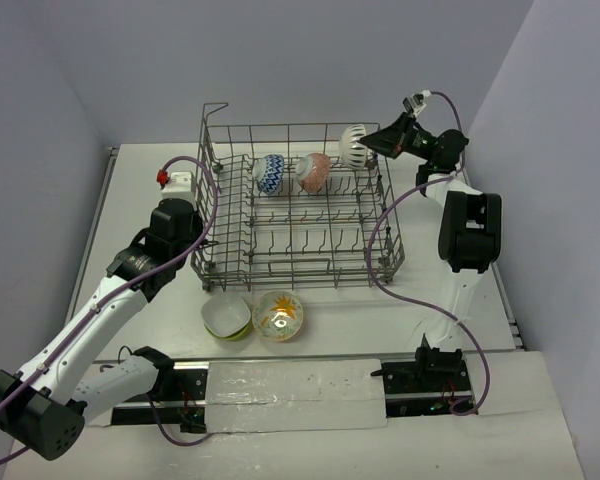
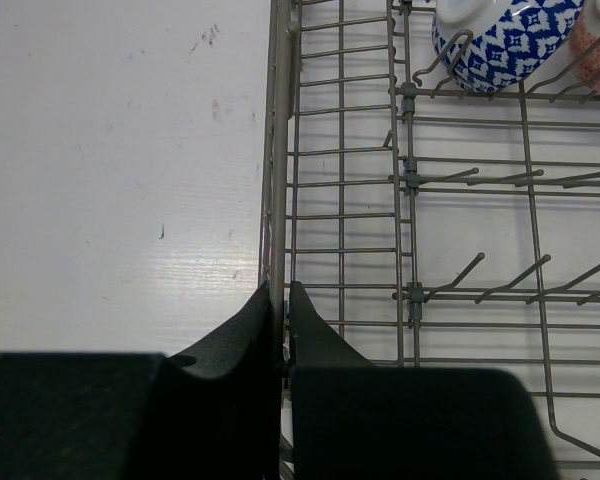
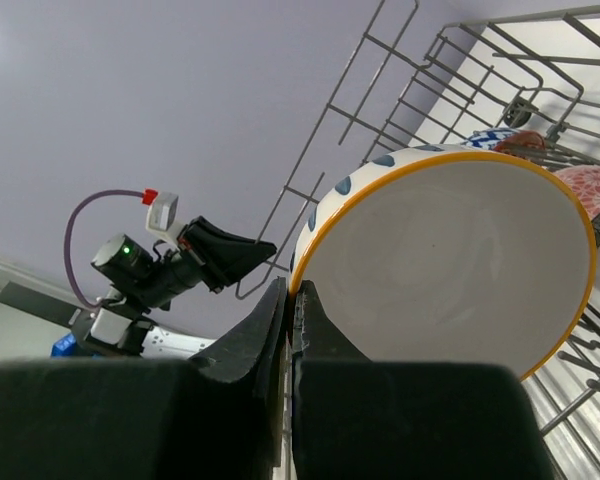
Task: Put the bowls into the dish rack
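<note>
Our right gripper (image 3: 289,300) pinches the rim of a white bowl (image 3: 450,260) over the rack (image 2: 342,215); our left gripper (image 2: 283,305) clamps its side wire.

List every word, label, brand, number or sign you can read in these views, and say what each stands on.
None readable. The blue-white bowl and the white bowl bear only patterns; the dish rack and the table carry no lettering.

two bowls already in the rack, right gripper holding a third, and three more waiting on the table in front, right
Not three: the top view shows only two on the table in front of the dish rack, the lime-green bowl and the yellow-floral bowl. The rest stands.
</note>
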`<state>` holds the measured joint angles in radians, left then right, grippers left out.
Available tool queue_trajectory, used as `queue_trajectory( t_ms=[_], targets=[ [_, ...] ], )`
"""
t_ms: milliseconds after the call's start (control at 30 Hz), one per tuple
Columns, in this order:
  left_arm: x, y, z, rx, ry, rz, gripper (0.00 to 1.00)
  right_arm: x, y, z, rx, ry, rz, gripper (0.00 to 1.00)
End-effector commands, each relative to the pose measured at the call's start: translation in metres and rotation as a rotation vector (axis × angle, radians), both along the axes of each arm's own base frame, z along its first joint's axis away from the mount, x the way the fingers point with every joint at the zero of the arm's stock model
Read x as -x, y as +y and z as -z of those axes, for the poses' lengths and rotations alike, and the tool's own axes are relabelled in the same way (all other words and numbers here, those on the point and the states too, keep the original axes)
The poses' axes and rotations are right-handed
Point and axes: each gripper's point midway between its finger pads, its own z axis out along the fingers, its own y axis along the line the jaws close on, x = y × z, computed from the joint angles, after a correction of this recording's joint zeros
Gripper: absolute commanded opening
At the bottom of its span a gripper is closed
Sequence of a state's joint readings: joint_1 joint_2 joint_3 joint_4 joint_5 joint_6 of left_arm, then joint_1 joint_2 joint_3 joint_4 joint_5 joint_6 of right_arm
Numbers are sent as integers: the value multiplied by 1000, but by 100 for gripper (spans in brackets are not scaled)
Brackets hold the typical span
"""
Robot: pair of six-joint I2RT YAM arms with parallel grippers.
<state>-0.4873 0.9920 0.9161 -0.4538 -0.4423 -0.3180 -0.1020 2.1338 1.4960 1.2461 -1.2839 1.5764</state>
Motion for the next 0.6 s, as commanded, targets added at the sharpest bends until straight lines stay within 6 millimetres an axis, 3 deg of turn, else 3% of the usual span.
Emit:
queue_trajectory(
  t_ms=[0,300,567],
  targets=[
    [2,11,7,-54,30,-13,0,-2,-4,-13,18,-132,21,0],
    [1,12,8,-53,30,-19,0,-19,-8,17,31,-79,46,0],
    [0,11,9,-50,34,-11,0,-29,-9,31,32,-56,69,0]
  ],
)
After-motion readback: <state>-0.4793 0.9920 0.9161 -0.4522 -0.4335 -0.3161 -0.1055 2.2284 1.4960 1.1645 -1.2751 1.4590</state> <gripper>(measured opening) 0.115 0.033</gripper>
